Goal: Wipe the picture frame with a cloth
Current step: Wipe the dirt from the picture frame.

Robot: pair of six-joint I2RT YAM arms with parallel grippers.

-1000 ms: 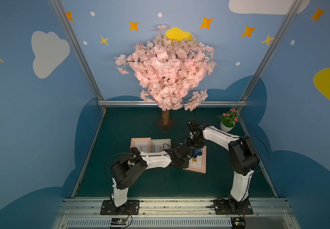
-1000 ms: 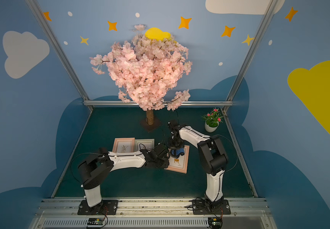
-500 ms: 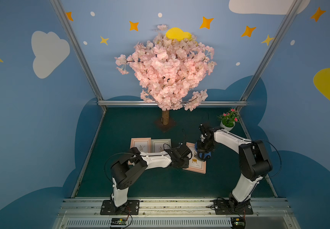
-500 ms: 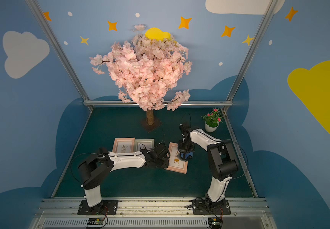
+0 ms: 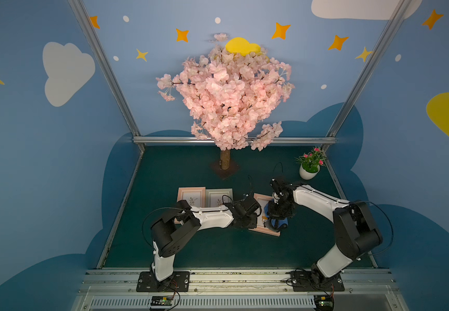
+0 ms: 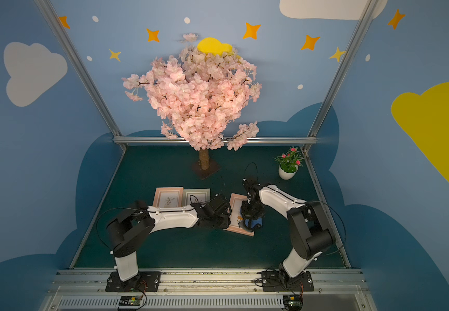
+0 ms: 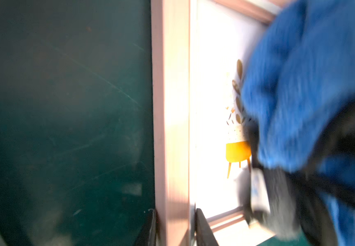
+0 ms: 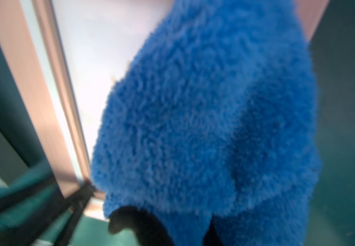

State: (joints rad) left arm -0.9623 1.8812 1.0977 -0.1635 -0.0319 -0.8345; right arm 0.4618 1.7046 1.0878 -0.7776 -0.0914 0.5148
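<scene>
The left gripper [image 7: 174, 229] pinches the left rail of the flat-lying pink wooden rectangular picture frame [image 7: 170, 106]. On its glass, the right gripper [image 8: 183, 232] clamps the bunched, fluffy blue plush cloth [image 8: 204, 117], dark grey underside showing; its small white tag [image 7: 259, 191] carries bluish print too blurred to read.

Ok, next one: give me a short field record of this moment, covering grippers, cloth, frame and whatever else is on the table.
left gripper: closed on one side rail of the picture frame
right gripper: closed on the cloth
cloth: blue plush, bunched, over the picture face
picture frame: pink, flat and askew on the green table
beside it: second pink frame, grey-green frame
at the back: blossom tree, potted plant
</scene>
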